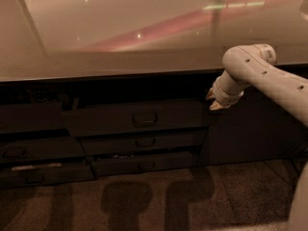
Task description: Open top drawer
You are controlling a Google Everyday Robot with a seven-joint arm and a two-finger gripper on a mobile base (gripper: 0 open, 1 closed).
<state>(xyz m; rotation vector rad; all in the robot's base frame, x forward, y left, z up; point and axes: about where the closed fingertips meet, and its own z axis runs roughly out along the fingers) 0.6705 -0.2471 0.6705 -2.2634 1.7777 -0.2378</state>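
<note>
The top drawer (137, 118) is the widest dark grey front under the counter, with a small bar handle (145, 119) at its middle. Its front stands a little forward of the drawers below. My gripper (212, 101) hangs at the end of the white arm (260, 73), which comes in from the right. It sits just past the drawer's upper right corner, level with the drawer's top edge, to the right of the handle and apart from it. Nothing is seen in it.
A pale glossy countertop (144, 37) overhangs the drawers. Two shallower dark drawers (144, 142) lie under the top one, more drawers (33, 153) at left. A dark cabinet panel (250, 134) is at right. The floor (144, 201) is speckled carpet.
</note>
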